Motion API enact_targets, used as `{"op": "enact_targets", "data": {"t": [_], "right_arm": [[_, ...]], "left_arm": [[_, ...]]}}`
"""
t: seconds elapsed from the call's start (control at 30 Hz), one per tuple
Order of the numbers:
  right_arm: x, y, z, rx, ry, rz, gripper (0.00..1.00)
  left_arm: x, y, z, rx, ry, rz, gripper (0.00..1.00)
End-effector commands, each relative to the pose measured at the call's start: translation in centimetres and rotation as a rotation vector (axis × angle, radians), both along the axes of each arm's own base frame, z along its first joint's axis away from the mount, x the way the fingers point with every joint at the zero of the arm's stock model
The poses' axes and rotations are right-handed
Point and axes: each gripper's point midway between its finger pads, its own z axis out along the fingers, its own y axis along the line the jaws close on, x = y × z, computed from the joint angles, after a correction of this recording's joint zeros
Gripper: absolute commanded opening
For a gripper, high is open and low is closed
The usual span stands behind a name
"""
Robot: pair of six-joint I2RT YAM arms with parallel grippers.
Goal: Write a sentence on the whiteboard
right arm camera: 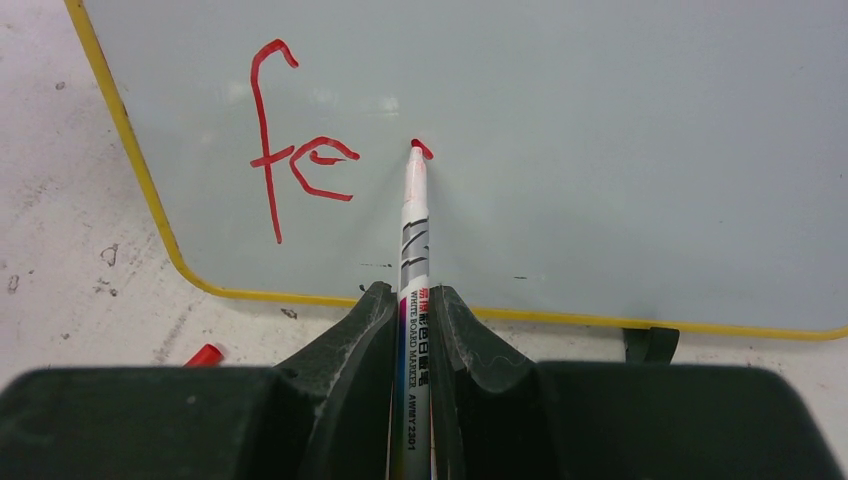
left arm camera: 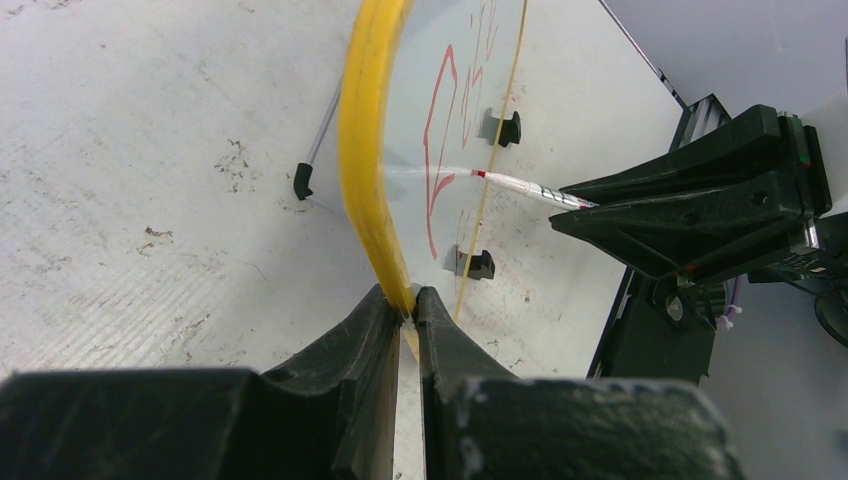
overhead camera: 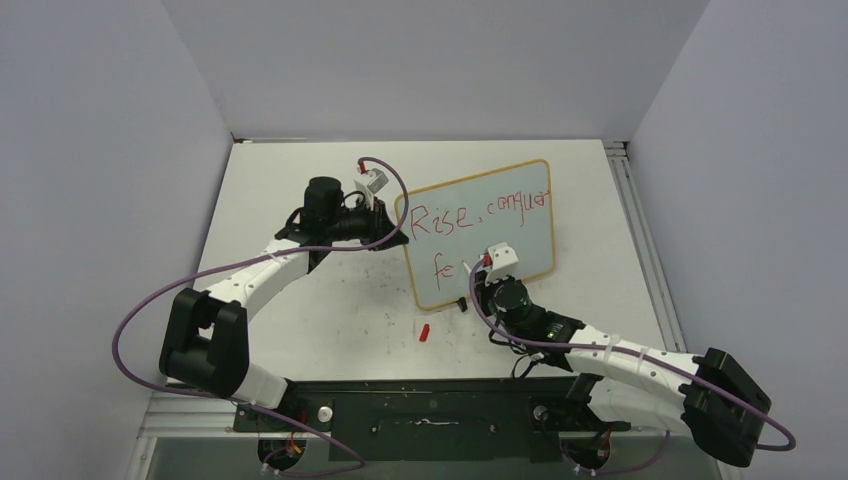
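The left gripper's (left arm camera: pixel 412 300) jaws pinch the whiteboard (overhead camera: pixel 525 235) edge, and the right gripper's (right arm camera: pixel 412 295) jaws pinch a marker (right arm camera: pixel 413 215), its tip touching the board beside the sentence (right arm camera: pixel 267 160).

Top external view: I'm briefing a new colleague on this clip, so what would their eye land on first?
The whiteboard mid-table, its red lettering reading "Rise, conquer" with "fe" begun below. The right gripper holds a marker, tip on the board just right of that "fe"; the left gripper clamps the board's left edge. A small red cap lies on the table before it.
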Motion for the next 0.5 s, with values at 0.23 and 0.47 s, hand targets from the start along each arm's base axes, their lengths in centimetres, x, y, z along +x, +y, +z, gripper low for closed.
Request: {"op": "enact_targets", "data": {"t": [0.23, 0.47], "right_arm": [[0.6, 1.6, 1.7, 0.066, -0.028, 0.036, 0.05], [-0.7, 1.1, 0.3, 0.07, 0.012, 0.036, 0.05]], "left_arm": [[0.2, -0.5, 3.5, -0.047, -0.103, -0.034, 0.0], [0.3, -0.6, 3.6, -0.048, -0.106, -0.035, 0.0]]}}
